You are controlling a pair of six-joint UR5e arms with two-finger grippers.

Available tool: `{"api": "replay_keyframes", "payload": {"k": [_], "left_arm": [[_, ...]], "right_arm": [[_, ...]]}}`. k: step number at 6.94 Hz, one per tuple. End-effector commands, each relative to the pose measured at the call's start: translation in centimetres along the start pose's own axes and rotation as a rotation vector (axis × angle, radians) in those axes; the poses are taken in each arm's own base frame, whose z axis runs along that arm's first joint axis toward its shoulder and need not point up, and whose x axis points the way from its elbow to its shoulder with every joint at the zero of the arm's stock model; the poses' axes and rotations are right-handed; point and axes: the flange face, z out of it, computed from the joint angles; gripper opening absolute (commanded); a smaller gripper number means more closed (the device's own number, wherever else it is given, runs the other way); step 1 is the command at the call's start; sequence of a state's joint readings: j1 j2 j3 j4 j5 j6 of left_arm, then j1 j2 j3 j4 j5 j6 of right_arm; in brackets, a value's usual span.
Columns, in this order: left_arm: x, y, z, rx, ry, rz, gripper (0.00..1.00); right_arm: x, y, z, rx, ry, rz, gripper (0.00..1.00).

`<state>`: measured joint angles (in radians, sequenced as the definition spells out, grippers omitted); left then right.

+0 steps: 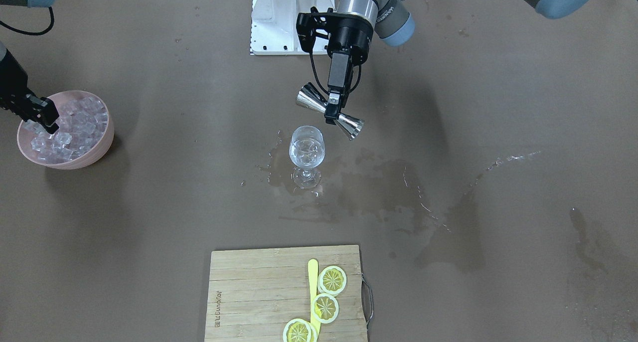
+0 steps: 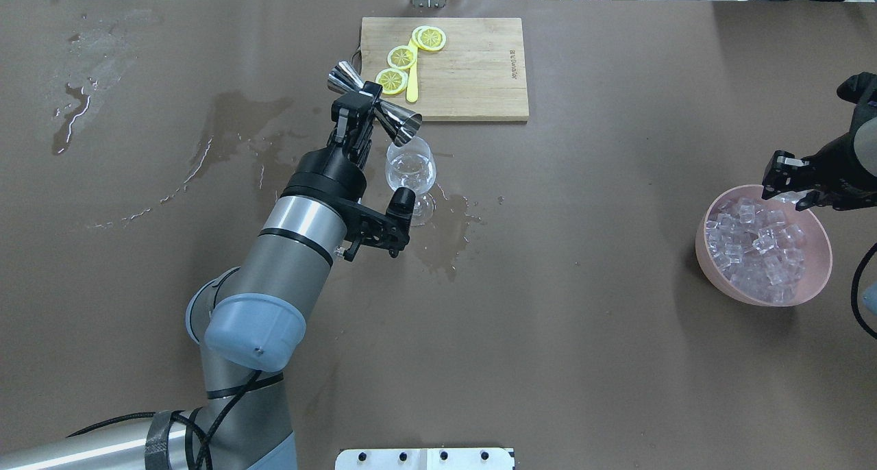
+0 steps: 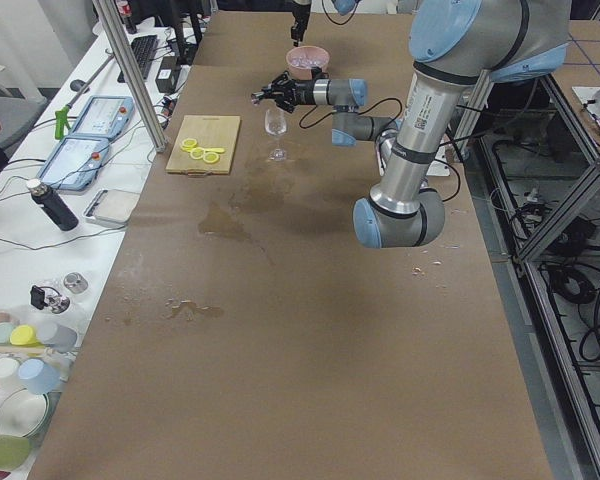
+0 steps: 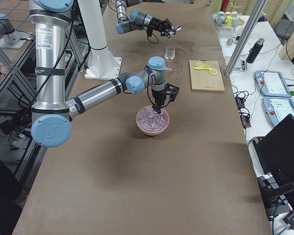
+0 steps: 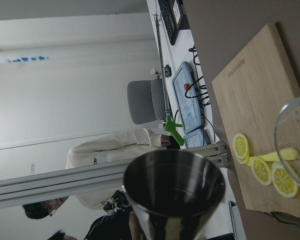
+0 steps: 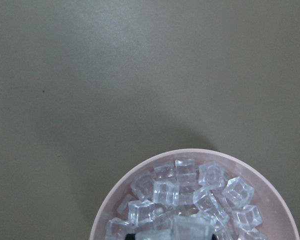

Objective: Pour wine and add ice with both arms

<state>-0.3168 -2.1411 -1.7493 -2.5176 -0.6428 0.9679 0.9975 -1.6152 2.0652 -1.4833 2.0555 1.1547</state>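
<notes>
Clear, colourless wine (image 1: 306, 157) sits low in the wine glass (image 1: 306, 155), small amount, with what looks like a couple of ice cubes in it. The glass stands upright mid-table on the brown table cover (image 1: 149, 207), inside a wet patch (image 1: 359, 192) with splashes around the foot.

Left gripper (image 1: 333, 111) is clamped on the waist of a steel jigger (image 1: 330, 111): double cone, polished, tipped on its side. In the overhead view one mouth hangs just over the glass rim. In the left wrist view the cup looks empty.

Ice (image 1: 70, 130): many small glassy, whitish cubes piled in a pink bowl (image 2: 712, 251), well to the right of the glass. The bowl is round and smooth, roughly full. Right gripper (image 2: 788, 186) is over the bowl's far rim, fingertips above the cubes. In the right wrist view one cube sits right at the fingers, but I can't tell if the jaws are closed on it.

Bamboo cutting board (image 2: 473, 66) is on the far side of the table beyond the glass, rectangular, visible grain, metal handle at one end. On it: three lemon slices (image 2: 403, 57) and a yellow stick (image 2: 412, 86), all at its left end. White metal bracket (image 1: 284, 18) is at the near edge, by the robot base. More dried water streaks (image 2: 75, 100) at far left.
</notes>
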Motion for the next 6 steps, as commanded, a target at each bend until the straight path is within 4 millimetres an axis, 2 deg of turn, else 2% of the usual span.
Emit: {"api": "replay_keyframes", "payload": {"k": [1,3,4,6], "left_arm": [[0.1,-0.2,-0.6,0.064,0.046,-0.205,0.00],[1.8,0.3,-0.5,0.089,0.114,-0.393,0.00],[3.0,1.3,-0.5,0.095,0.158,-0.482,0.00],[3.8,2.8,-0.2,0.093,0.204,-0.584,0.00]], "right_arm": [[0.0,-0.2,-0.3,0.005,-0.004,0.001,0.17],[-0.2,-0.4,-1.7,-0.005,-0.026,0.013,0.17],[-0.8,-0.4,-2.3,-0.006,-0.032,0.012,0.17],[-1.0,-0.1,-3.0,-0.003,-0.039,0.015,0.17]]}}
